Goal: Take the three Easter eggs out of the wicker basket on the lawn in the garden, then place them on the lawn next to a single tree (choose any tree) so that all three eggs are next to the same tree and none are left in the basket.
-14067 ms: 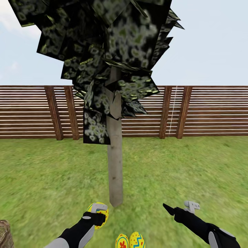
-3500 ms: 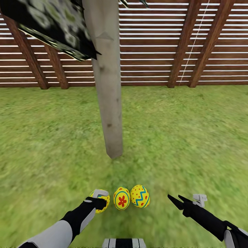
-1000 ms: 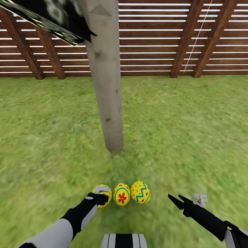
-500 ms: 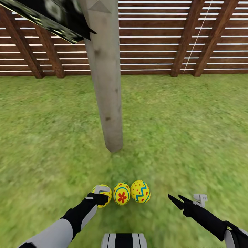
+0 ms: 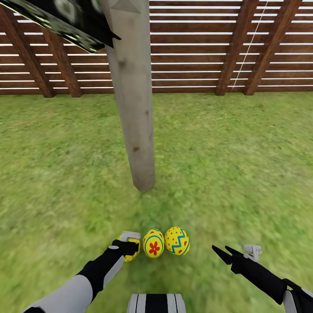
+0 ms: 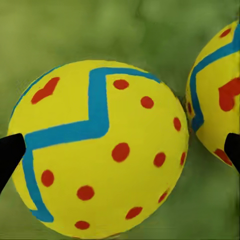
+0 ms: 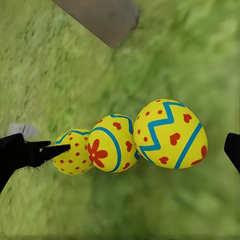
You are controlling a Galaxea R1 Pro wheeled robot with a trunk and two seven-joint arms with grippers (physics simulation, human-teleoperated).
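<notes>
Three yellow Easter eggs lie in a row on the lawn (image 5: 243, 165) just in front of the tree (image 5: 135, 113) trunk. The flower egg (image 5: 153, 244) is in the middle and a blue-zigzag egg (image 5: 177, 241) is on its right. The dotted egg (image 5: 131, 255) on the left rests on the grass between the fingers of my open left gripper (image 5: 130, 248); in the left wrist view this egg (image 6: 100, 150) sits clear of one fingertip (image 6: 233, 149). My right gripper (image 5: 234, 255) hovers open to the right of the row. The wicker basket is out of view.
A brown slatted fence (image 5: 195, 52) closes the garden behind the tree. Dark foliage (image 5: 56, 17) hangs at the upper left. Grass stretches on both sides of the trunk. My own base (image 5: 156, 303) shows at the bottom edge.
My left gripper has opened and the dotted egg has dropped slightly, settling on the grass beside the flower egg. The right arm has not moved.
</notes>
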